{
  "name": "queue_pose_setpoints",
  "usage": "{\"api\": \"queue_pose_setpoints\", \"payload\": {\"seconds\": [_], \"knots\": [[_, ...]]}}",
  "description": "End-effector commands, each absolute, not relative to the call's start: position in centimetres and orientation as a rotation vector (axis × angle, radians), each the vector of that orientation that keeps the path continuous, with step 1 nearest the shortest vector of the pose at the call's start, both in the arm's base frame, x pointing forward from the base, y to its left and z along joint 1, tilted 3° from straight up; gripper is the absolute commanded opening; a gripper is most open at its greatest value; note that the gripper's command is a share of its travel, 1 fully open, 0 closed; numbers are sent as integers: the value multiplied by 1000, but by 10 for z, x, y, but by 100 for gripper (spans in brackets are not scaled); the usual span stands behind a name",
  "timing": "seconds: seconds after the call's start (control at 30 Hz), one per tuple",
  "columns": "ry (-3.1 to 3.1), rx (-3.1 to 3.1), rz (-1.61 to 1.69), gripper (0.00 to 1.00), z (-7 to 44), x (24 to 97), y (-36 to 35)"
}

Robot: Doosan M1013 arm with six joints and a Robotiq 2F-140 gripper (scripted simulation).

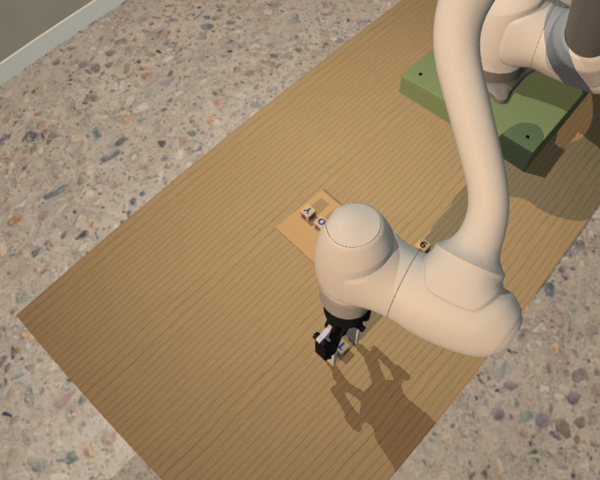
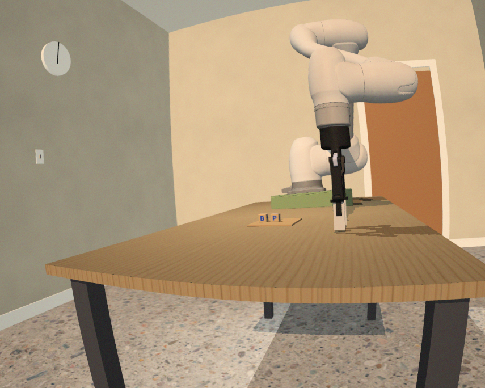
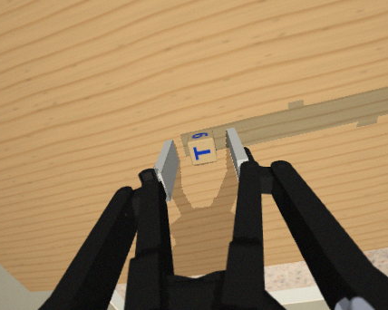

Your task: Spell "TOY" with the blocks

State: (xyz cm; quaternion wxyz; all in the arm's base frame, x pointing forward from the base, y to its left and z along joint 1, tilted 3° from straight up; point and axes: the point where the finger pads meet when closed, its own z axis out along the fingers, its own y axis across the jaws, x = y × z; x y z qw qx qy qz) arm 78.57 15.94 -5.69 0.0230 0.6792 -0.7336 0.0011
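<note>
Evidently the spelling is two-thirds there: from the top, the Y block (image 1: 307,212) (image 2: 262,218) and O block (image 1: 320,223) (image 2: 275,217) sit on the thin, pale mat (image 1: 295,240) (image 2: 290,223). The T block (image 1: 342,347) (image 3: 202,153) remains off it, nearer the desk's (image 1: 186,258) (image 2: 234,258) (image 3: 78,82) far short edge than the mat is. The spare block (image 1: 423,244), showing a black 6, is already off the mat, towards the long edge on the base's left.

From outside, the gripper (image 1: 344,348) (image 2: 339,229) (image 3: 201,146) reaches low over the streaky woodgrain, its flat finger hiding the T block; B and P mark the crisp cubes' sides.

At the wrist, smooth grey pads stand apart around the wooden T cube, gripping nothing. Grasping, carrying and aligning it beside O, on the base's left, remain.
</note>
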Motion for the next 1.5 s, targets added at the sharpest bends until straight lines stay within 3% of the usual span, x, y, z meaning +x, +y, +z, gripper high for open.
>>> {"api": "queue_pose_setpoints", "payload": {"seconds": [0.0, 1.1, 1.13, 1.47], "knots": [[-2266, 2099, -1, 37, -62, 780, 159], [-2266, 2099, -1, 37, -62, 780, 159], [-2266, 2099, -1, 25, -62, 780, 159], [-2266, 2099, -1, 25, -62, 780, 159]]}}
